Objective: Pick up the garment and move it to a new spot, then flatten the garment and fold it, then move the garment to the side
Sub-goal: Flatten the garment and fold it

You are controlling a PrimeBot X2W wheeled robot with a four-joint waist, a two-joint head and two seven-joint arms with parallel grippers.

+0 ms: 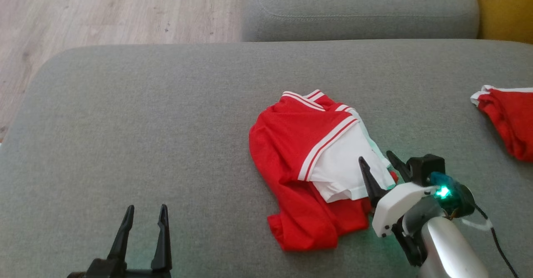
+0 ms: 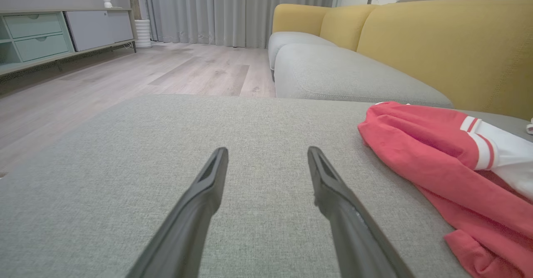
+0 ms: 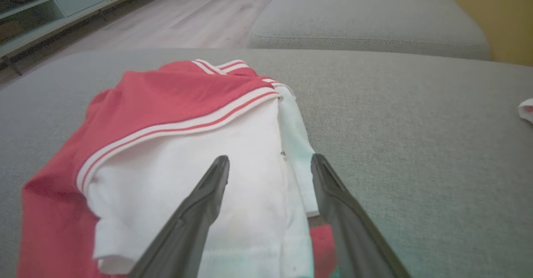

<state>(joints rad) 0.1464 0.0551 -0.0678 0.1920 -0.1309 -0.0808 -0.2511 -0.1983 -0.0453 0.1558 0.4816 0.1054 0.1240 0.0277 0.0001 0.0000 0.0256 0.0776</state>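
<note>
The garment (image 1: 308, 161) is a red and white shirt with striped trim, lying crumpled on the grey sofa cushion (image 1: 145, 123). It also shows in the left wrist view as the garment (image 2: 441, 153) at the right, and in the right wrist view as the garment (image 3: 187, 144). My right gripper (image 1: 377, 161) is open, its fingers straddling the white part at the garment's right edge, just over the cloth. The right gripper (image 3: 268, 165) holds nothing. My left gripper (image 1: 145, 213) stands open over bare cushion at the lower left, well apart from the garment. The left gripper (image 2: 266, 155) is empty.
A second red and white piece of cloth (image 1: 506, 119) lies at the cushion's right edge. Another grey seat cushion (image 1: 358, 7) lies beyond, with a yellow backrest (image 1: 504, 7) at the far right. Wooden floor (image 1: 104, 11) is at the upper left, past the cushion's edge.
</note>
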